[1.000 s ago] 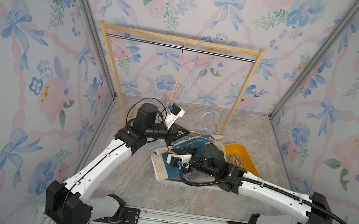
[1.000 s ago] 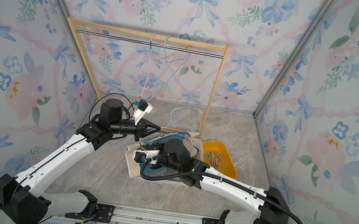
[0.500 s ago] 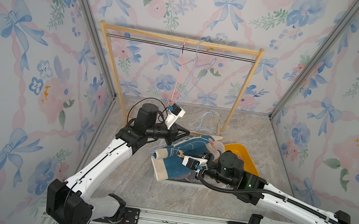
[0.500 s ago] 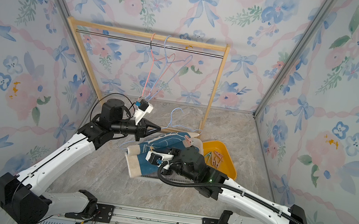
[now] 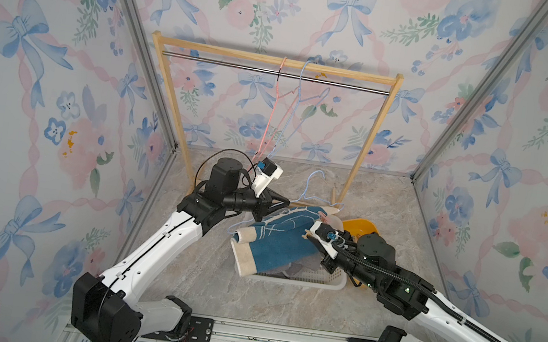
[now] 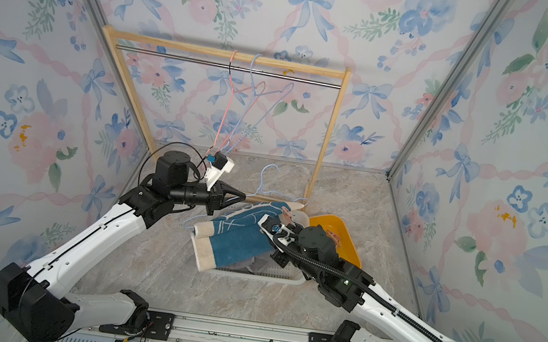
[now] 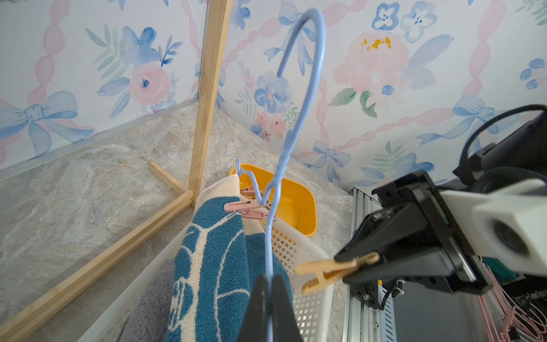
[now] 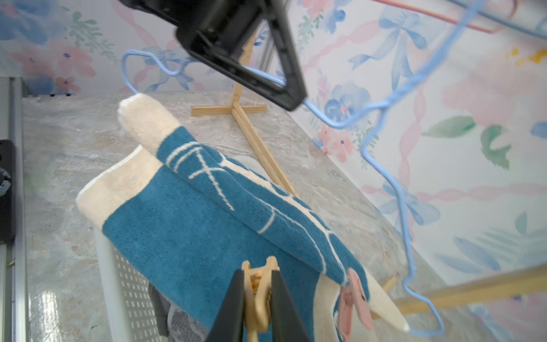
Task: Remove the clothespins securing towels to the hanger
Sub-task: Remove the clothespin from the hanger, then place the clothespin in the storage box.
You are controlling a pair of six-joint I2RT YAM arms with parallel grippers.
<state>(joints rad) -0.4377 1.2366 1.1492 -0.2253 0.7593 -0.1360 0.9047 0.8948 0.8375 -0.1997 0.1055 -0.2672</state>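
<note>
The left fingers (image 7: 258, 296) are pressed shut on the thin pale-blue wire hanger (image 7: 297, 118), pinching its wire close over the dark blue terry towel with cream border and white line drawing (image 7: 207, 266). The right fingers (image 8: 233, 302) are nearly closed around a peach-tan plastic clothespin (image 8: 257, 296), held clear of the cloth, near the left fingers. A pale pink plastic clothespin (image 8: 353, 299) clips the towel's corner to the hanger, just beyond the right fingers. The left wrist view shows a yellow plastic tub (image 7: 299, 195) holding more pegs past that pink pin. The right wrist view does not show it. Both wrist views show the white perforated basket (image 7: 299, 251) under the towel.
</note>
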